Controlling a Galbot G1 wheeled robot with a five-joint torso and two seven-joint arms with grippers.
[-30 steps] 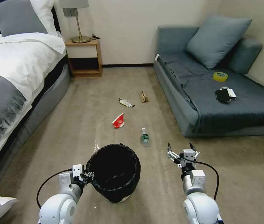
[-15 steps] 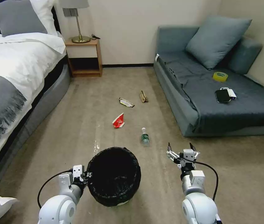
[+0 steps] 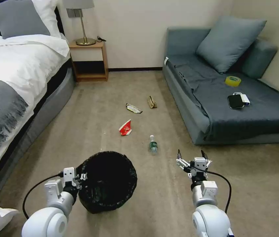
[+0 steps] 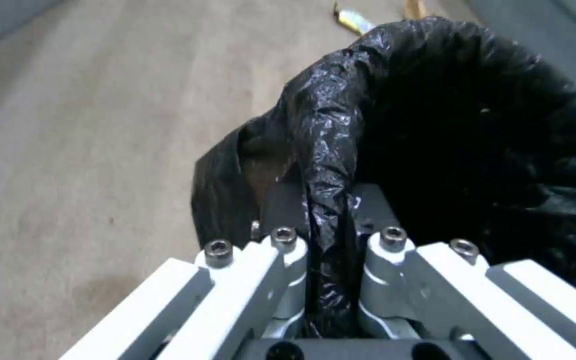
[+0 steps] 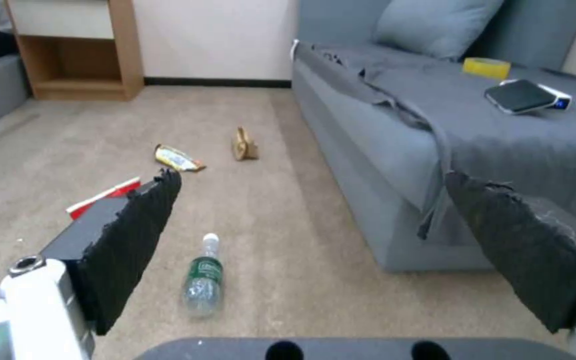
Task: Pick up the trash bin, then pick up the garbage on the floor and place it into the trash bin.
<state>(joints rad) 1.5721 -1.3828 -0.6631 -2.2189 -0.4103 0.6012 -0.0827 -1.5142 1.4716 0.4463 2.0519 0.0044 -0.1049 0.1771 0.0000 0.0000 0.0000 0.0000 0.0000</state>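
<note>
The trash bin (image 3: 108, 179), lined with a crinkled black bag, hangs tilted at the lower left, off the carpet. My left gripper (image 3: 80, 177) is shut on its rim (image 4: 328, 165), the bag pinched between the fingers. The garbage lies on the carpet ahead: a clear bottle with a green label (image 3: 153, 145) (image 5: 203, 277), a red-white wrapper (image 3: 125, 128) (image 5: 101, 196), a yellowish foil wrapper (image 3: 133, 108) (image 5: 178, 158) and a folded brown paper piece (image 3: 151, 102) (image 5: 244, 145). My right gripper (image 3: 192, 155) hovers open, just right of and nearer than the bottle.
A bed (image 3: 11, 82) runs along the left, and a grey sofa (image 3: 244, 108) stands on the right with a yellow tape roll (image 3: 232, 80) and a black phone (image 3: 235, 101) on it. A wooden nightstand (image 3: 89, 61) with a lamp stands at the far wall.
The left gripper has lifted the trash bin and carried it to the left; the bin now tilts and its white base no longer shows. The right gripper has stayed in place.
</note>
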